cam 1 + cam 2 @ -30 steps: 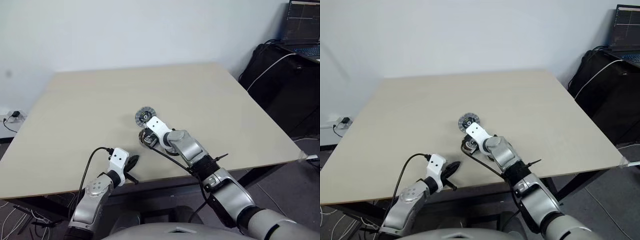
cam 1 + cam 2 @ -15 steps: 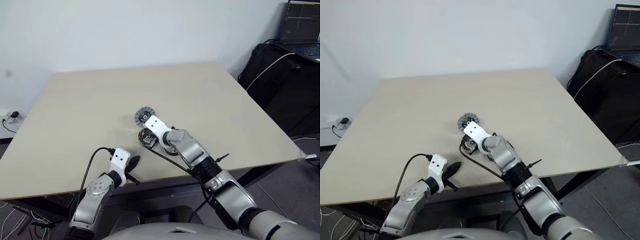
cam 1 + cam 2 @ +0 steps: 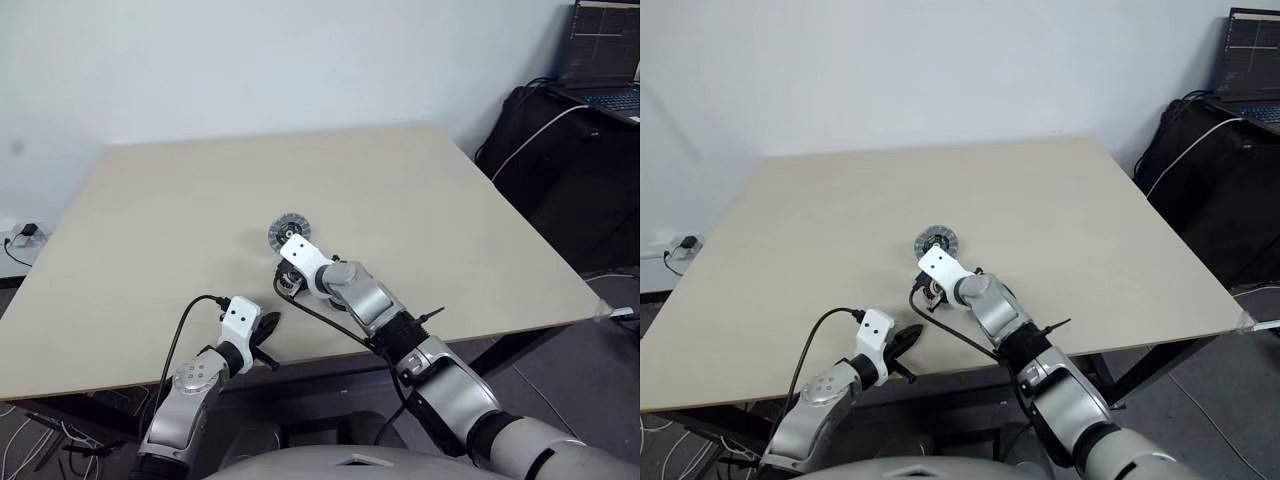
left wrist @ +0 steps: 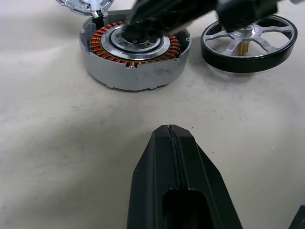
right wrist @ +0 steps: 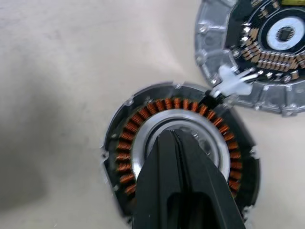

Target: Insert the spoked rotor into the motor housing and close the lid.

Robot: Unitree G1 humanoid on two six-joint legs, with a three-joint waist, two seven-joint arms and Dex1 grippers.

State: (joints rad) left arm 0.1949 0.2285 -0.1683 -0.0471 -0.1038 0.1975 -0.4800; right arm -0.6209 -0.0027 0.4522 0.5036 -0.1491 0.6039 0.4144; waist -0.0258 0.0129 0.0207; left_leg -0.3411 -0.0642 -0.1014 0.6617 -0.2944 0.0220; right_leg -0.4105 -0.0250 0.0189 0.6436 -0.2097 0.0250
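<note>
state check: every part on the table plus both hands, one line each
Round grey motor housing with copper windings: upright on the table, open, no rotor inside.
Dark-rimmed spoked rotor with silver spokes: flat on the table beside the housing, not inserted.
Silver-grey round lid: off, lying next to the housing, inner face up.
Right hand: shut, empty, tip over the housing's centre.
Left hand: shut, empty, short of the housing.
</note>
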